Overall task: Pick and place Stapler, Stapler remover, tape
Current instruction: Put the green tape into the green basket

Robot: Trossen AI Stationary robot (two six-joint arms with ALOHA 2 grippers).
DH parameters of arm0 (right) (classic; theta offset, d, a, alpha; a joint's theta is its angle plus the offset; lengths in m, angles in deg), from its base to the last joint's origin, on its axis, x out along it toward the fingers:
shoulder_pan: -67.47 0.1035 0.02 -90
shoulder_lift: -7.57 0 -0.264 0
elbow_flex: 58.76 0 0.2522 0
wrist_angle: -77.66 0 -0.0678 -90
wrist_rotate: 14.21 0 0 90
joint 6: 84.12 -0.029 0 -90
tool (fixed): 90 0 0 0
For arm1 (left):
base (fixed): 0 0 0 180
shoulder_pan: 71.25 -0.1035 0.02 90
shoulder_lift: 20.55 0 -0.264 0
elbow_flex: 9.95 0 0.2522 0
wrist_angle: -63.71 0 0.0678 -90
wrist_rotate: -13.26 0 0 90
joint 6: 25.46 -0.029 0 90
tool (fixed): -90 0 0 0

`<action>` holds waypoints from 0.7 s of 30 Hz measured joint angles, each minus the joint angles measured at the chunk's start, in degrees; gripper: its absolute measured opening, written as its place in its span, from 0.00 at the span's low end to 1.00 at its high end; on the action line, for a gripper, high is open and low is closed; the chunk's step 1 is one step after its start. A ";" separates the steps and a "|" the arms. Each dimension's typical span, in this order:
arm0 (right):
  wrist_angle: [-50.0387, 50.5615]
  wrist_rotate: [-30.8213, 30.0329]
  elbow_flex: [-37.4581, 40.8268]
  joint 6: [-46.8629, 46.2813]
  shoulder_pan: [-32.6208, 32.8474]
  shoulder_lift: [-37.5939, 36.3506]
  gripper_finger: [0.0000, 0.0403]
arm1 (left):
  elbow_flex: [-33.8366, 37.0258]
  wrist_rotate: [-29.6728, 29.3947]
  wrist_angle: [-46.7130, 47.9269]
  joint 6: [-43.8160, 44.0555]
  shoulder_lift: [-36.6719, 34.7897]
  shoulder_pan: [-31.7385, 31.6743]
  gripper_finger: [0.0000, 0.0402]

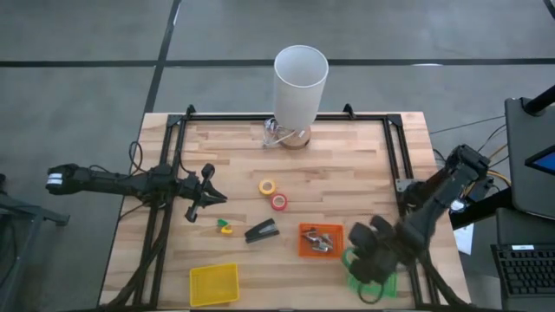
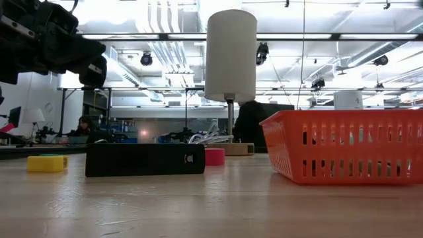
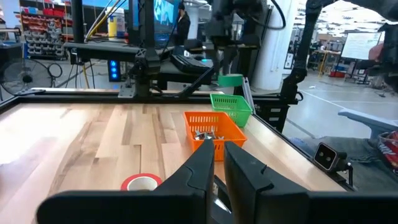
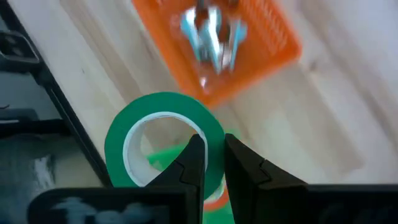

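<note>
We are placing tape: our right gripper (image 4: 211,155) is pinching the wall of the green roll (image 4: 165,134) and hanging over the green basket (image 1: 368,276) at the table's near right corner, just beside the orange basket (image 1: 321,240) that is holding metal pieces. The next move, as we judge it, is lowering into the green basket and letting go.

The stapler (image 1: 261,231) is lying mid-table, with the yellow roll (image 1: 267,186) and red roll (image 1: 278,202) near it. Our left gripper (image 3: 216,163) is waiting at the table's left side, fingers nearly together on nothing.
</note>
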 joint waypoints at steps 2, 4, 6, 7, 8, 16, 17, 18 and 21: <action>0.09 -0.03 0.47 -5.03 2.96 1.08 0.09 | 0.00 0.00 0.12 0.00 0.02 0.02 0.10; 0.37 0.05 0.93 -9.57 5.58 2.10 0.09 | -0.01 0.00 0.27 0.00 0.00 0.01 0.10; 0.22 0.17 1.19 -13.40 7.49 3.16 0.09 | -0.01 0.00 0.34 0.00 0.01 0.00 0.10; 0.25 0.18 1.39 -15.16 8.32 3.67 0.09 | -0.01 0.01 0.43 0.00 0.00 0.00 0.10; 0.38 0.15 1.48 -16.93 9.01 4.27 0.09 | 0.00 0.01 0.47 0.00 0.00 0.01 0.10; 0.28 4.28 1.83 -19.86 9.91 9.95 0.09 | -0.01 0.00 0.64 0.00 0.00 0.01 0.10; 0.30 4.91 1.85 -19.82 9.90 10.55 0.09 | -0.02 0.00 0.65 0.00 0.00 0.00 0.10; 0.45 5.32 1.85 -19.80 9.94 11.08 0.09 | -0.01 0.00 0.66 0.00 0.01 0.01 0.10; 0.49 5.89 1.88 -19.71 9.99 11.87 0.09 | 0.00 0.00 0.64 0.00 0.02 0.02 0.10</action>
